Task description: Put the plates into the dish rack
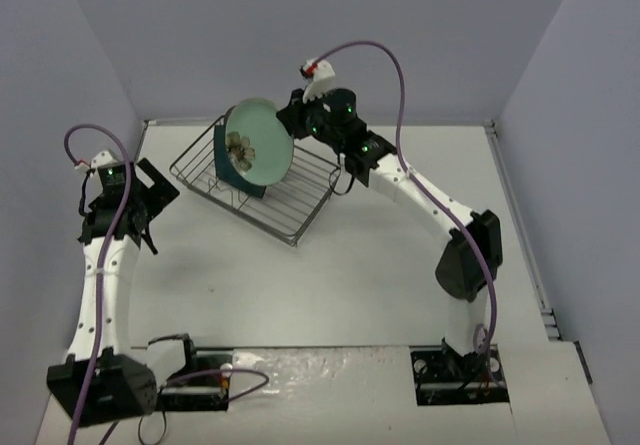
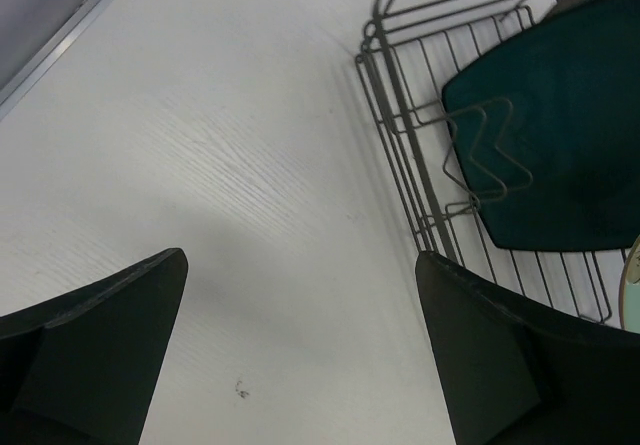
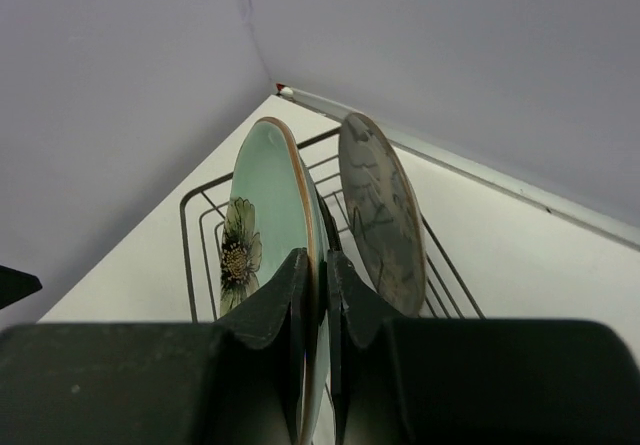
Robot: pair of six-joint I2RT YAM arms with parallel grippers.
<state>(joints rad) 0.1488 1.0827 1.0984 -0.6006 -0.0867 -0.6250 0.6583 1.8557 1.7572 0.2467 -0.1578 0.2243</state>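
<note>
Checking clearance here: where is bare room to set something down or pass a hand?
Free: the white tabletop between the dark wire dish rack and the table's near edge. The rack's near-right end is bare wire. Crowded: the rack's left half, with the square teal plate, round grey-brown plate and the mint-green flower plate gripped by the right end effector.

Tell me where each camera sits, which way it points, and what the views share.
Top external: above and behind the bases, looking down at the table; left arm and right arm flank the dish rack.
Left wrist: low over the table, facing the rack's corner and the teal plate; the open left gripper frames the bottom.
Right wrist: looks along the right gripper, shut on the mint plate, deer plate beyond.
Shared: all three see the rack.
</note>
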